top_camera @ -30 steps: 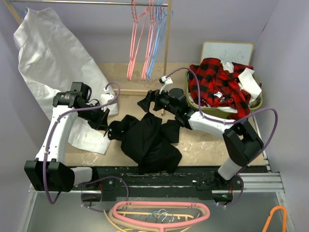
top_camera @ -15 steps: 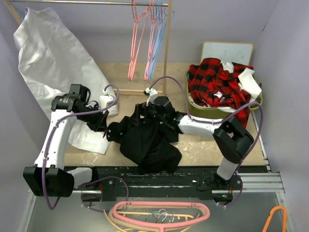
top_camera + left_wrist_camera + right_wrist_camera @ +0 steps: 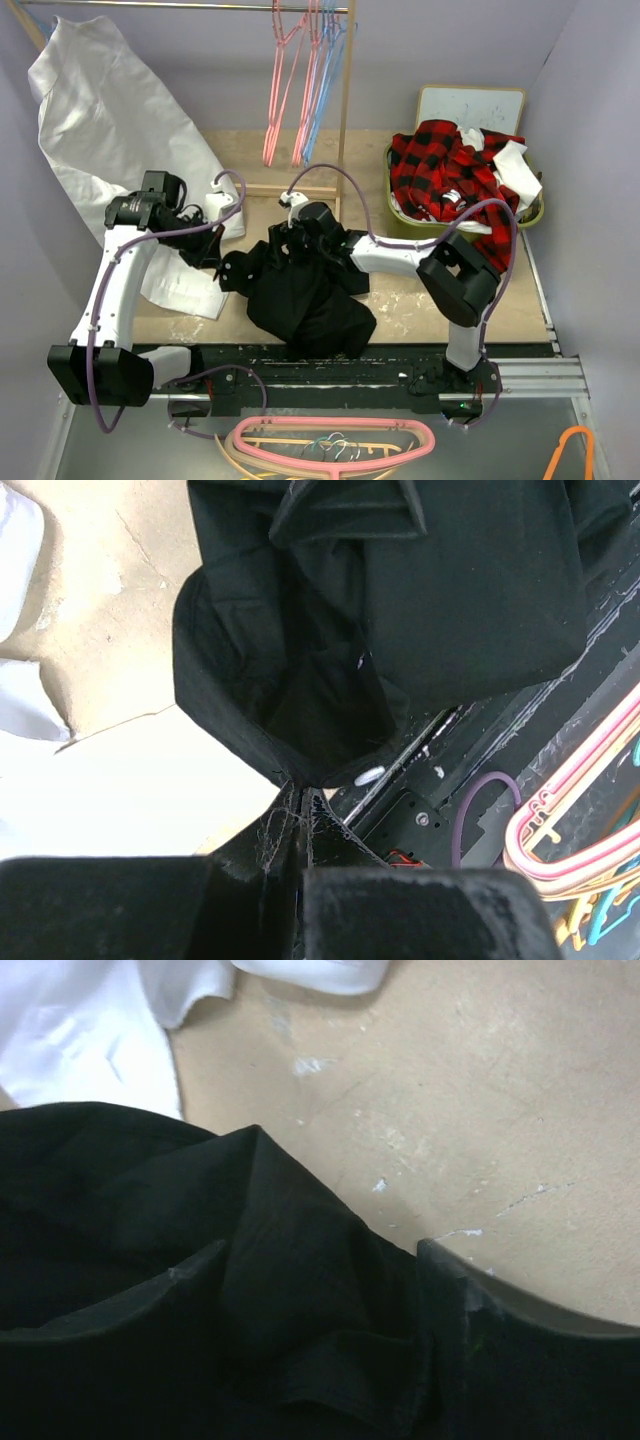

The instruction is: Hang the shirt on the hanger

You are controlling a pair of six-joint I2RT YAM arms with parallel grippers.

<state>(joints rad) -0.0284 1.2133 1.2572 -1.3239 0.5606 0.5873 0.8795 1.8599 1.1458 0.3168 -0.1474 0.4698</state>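
Nearest the arm bases, below the bench [image 3: 425, 292] edge, pink hangers [image 3: 335, 440] lie in a pile; not the task's. Just past them the shirt [image 3: 305, 295] sits mid-bench in a crumpled heap, with nothing threaded through it. Left tool [image 3: 302, 798] is pressed together, pinching the shirt's edge on its left side, with a white button just beside the pinch. Right tool [image 3: 322, 1250] is spread, fingers astride a raised fold at the heap's far side, not clamped on it. White cloth [image 3: 100, 130] drapes far left, its lower part on the bench by the left arm. Plaid shirt [image 3: 445, 170] fills a basket [image 3: 397, 212] far right. Hanger [image 3: 322, 100] hangs on the rail [image 3: 150, 5] at the back among more pink ones, well apart from the shirt and untouched.

Progress looks early. Only the shirt's left edge is gripped, and it is neither lifted nor spread out. Left to do: fetch the hanger, open the collar, work the hanger into both shoulders.
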